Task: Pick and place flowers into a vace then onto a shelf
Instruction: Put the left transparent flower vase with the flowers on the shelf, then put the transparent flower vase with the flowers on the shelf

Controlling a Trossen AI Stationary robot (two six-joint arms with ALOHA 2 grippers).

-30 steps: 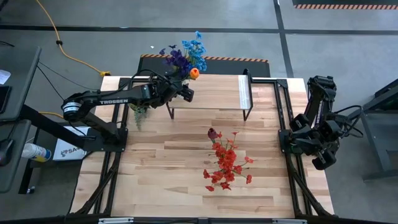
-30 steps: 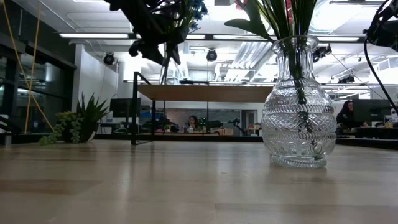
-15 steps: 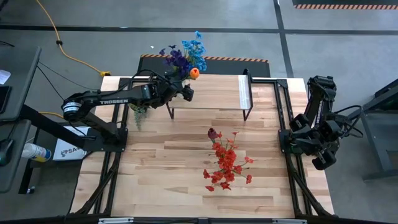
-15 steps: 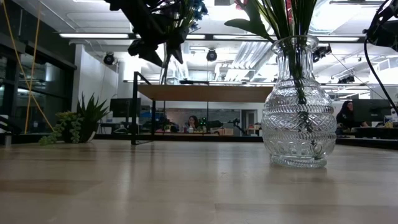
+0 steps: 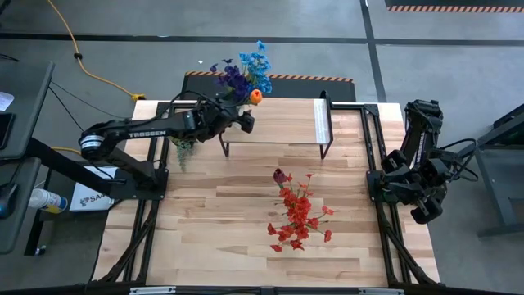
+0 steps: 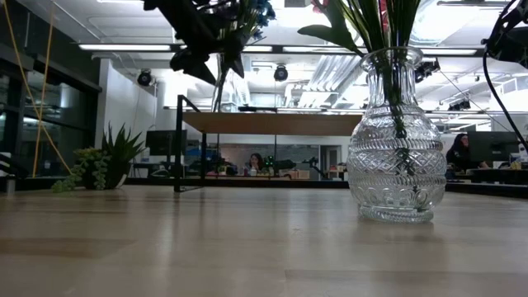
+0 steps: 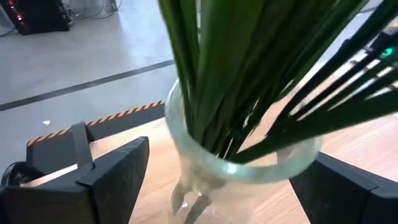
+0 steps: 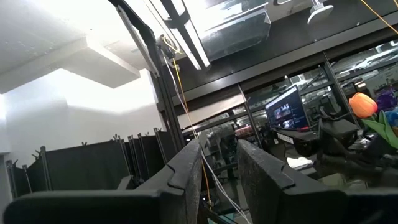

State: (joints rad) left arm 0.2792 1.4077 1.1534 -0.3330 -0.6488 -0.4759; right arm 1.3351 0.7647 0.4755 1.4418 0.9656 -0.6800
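Left claw (image 7: pixel 217 180) has spread wider, released around vase (image 7: pixel 242 165) of flowers (image 5: pixel 244 75) on shelf (image 5: pixel 278 123); right claw (image 8: pixel 217 165) parked off desk (image 5: pixel 246 221), fingers narrowly apart, empty

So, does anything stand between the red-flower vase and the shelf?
Nothing visible: bare table lies between the red-flower vase and the shelf. The shelf's left end holds the blue-flower vase, the left gripper open around it; the right gripper waits off to the right.
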